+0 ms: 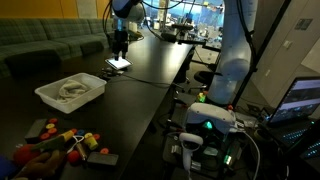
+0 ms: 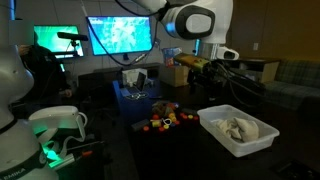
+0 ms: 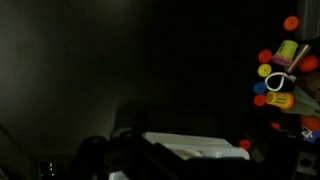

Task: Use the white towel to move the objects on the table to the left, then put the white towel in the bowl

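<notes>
While the arm (image 1: 124, 12) hangs beside the bowl over the tabletop (image 1: 150, 80), the gripper (image 1: 120, 45) points down above the table and stands clear of it. Jaws: spread to full width, with nothing between them. From this distance the fingers read only as a dark shape, so finer detail cannot be told.

Towel (image 1: 72, 90): crumpled inside the bowl (image 1: 58, 102), wholly within its walls. Both exterior views agree on this; the cloth (image 2: 238, 127) lies on the bowl's floor, below the rim (image 2: 235, 148).

Bowl: upright on the tabletop, near the long edge that faces the sofa (image 1: 45, 40). Along the table's length it sits near the toys, close to the gripper, which is higher up.

Toys (image 1: 55, 148): a loose cluster of red, yellow and dark pieces at the end of the tabletop opposite the arm, close to the opposite long edge. They lie near the bowl but apart from it, as an exterior view (image 2: 165, 118) confirms.

Wrist view: the toys (image 3: 280, 75) show at the right border and the bowl's white rim (image 3: 190, 148) at the bottom. The rest is dark tabletop.

A bright monitor (image 2: 118, 35) stands beyond the table.
</notes>
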Motion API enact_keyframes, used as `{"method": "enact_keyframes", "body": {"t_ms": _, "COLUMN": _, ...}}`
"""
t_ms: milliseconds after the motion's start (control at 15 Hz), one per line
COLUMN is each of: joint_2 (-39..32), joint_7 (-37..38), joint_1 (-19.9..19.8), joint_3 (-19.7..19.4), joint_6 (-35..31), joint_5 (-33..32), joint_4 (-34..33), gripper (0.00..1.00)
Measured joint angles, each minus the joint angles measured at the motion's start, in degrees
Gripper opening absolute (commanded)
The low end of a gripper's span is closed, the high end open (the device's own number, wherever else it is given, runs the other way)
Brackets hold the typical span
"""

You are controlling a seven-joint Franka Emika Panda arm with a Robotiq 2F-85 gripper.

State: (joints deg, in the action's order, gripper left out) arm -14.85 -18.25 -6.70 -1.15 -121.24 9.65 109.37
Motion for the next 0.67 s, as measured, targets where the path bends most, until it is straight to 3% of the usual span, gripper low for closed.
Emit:
{"method": "enact_keyframes", "body": {"t_ms": 400, "joint_2": 7.62, "joint_7": -13.17, "joint_1": -4.22, "joint_3": -1.69, "joint_6": -13.18, "joint_5": 5.03, "joint_4": 20.06, "gripper": 1.00}}
{"method": "enact_keyframes", "body": {"t_ms": 667, "joint_2": 7.60, "joint_7": -13.85, "joint_1": -4.13, "joint_3": -2.21, "joint_6": -13.57, "joint_5": 5.20, "joint_4": 20.98, "gripper": 1.00}}
